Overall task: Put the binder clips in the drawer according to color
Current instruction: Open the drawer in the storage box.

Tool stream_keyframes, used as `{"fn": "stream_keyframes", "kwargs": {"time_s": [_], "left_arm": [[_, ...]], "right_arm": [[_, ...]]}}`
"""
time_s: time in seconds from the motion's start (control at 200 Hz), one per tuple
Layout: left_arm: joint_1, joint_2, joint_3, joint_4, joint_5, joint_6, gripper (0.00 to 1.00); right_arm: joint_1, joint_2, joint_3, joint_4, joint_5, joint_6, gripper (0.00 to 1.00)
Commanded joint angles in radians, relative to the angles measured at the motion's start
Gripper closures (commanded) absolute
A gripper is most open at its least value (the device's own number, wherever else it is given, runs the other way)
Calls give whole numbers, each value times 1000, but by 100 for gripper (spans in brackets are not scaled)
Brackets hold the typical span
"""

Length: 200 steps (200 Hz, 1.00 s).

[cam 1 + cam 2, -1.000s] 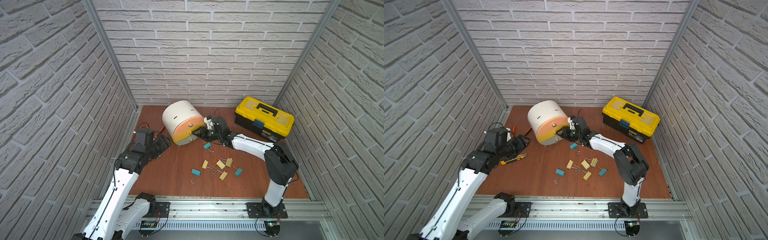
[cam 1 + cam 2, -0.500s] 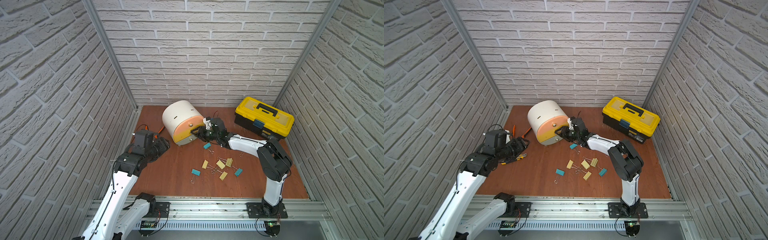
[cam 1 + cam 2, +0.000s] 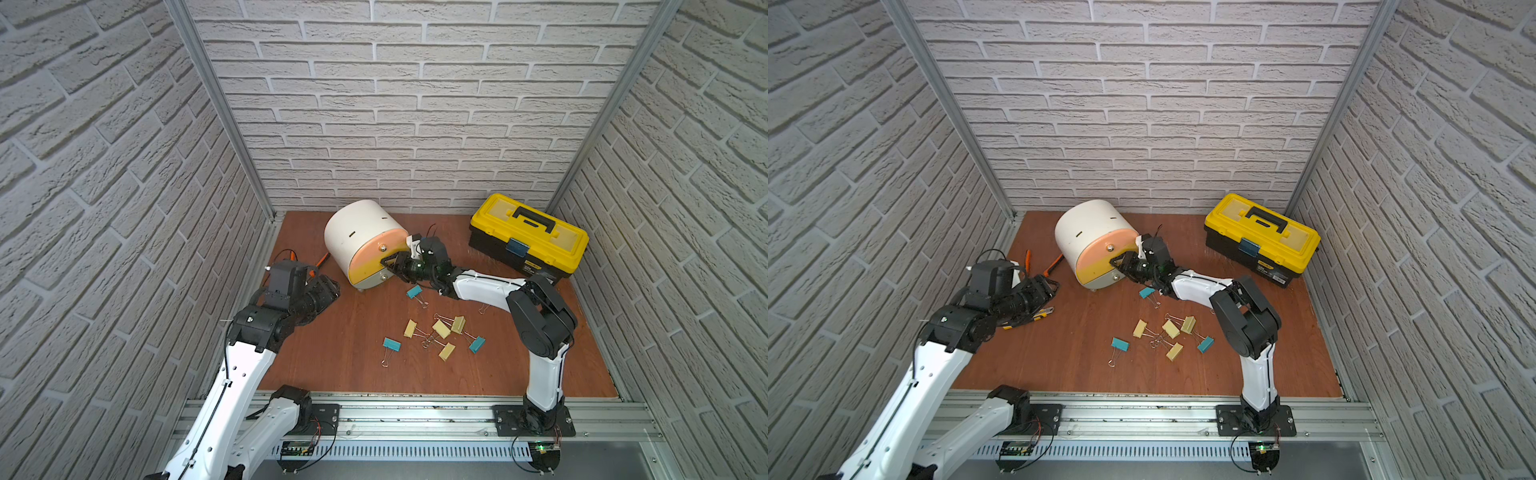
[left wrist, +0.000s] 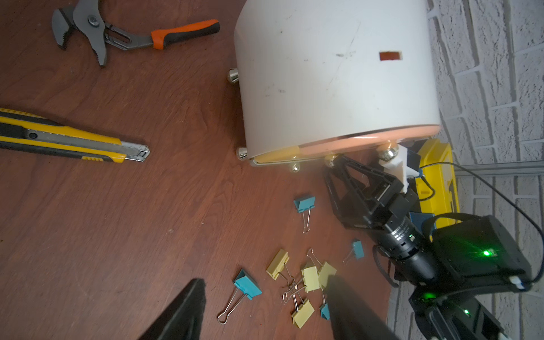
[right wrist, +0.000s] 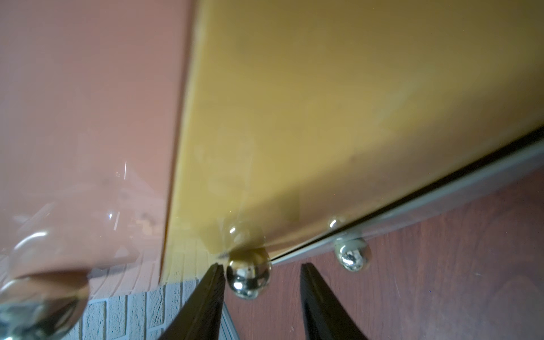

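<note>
The drawer [image 3: 360, 232] is a white drum cabinet lying on its side, with its peach and yellow fronts facing my right gripper [image 3: 388, 266]. That gripper is open around the yellow front's shiny knob [image 5: 248, 276]: one finger [image 5: 212, 288] touches the knob and the other stands apart. Several binder clips lie loose on the wood, teal ones [image 3: 414, 292] [image 3: 392, 344] [image 3: 477, 344] and pale yellow ones [image 3: 441, 329] [image 3: 446, 351]. My left gripper [image 3: 328, 291] hangs open and empty left of the drawer, aimed toward the clips [image 4: 248, 284].
A yellow-and-black toolbox [image 3: 528, 239] stands at the back right. Orange-handled pliers [image 4: 117, 35] and a yellow utility knife [image 4: 73, 141] lie on the table by the left arm. Brick walls close in the back and both sides.
My right gripper has shifted only slightly at the yellow front's knob, and its jaws have narrowed. The left arm has hardly moved.
</note>
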Motion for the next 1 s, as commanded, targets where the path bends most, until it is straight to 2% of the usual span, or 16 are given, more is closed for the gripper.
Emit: {"fn": "stream_keyframes", "kwargs": {"time_s": [0.0,0.995], "left_arm": [[6,-6,4,1,-9,5,30],[5,-41,-1,-22,-15,5,30]], "right_arm": [[12,2,12,70,31,22,58],[32,11,-30,212,151,197,70]]}}
